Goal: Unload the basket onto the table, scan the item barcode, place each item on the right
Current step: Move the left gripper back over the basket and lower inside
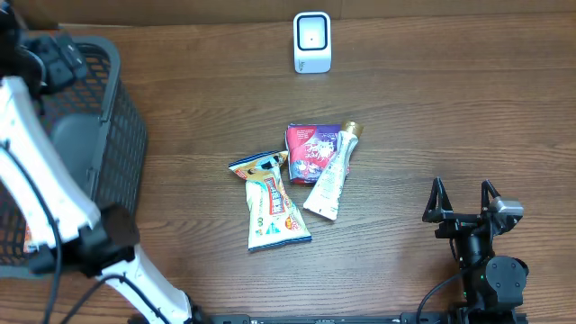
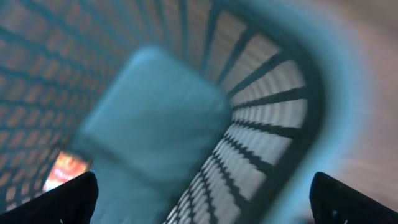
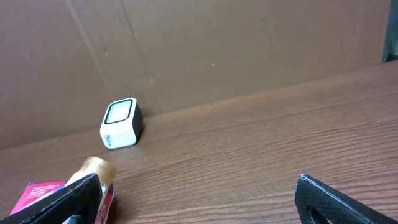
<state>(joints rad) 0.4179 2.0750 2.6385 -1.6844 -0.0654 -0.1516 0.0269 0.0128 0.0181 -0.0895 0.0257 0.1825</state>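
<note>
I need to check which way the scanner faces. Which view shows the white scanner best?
The right wrist view: the scanner appears largest there, unobstructed, window and one side visible. The overhead view shows it whole but smaller. The left wrist view shows the basket interior, no scanner.

Tube, red pouch, snack bag seemingly overlap; white scanner stands apart.

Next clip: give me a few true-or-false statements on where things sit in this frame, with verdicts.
1. The right gripper holds the tube. False: it is open and empty.
2. The barcode scanner stands near the table's far edge. True.
3. The left gripper is over the basket. True.
4. The snack packet lies in the basket. False: it lies on the table.
</note>
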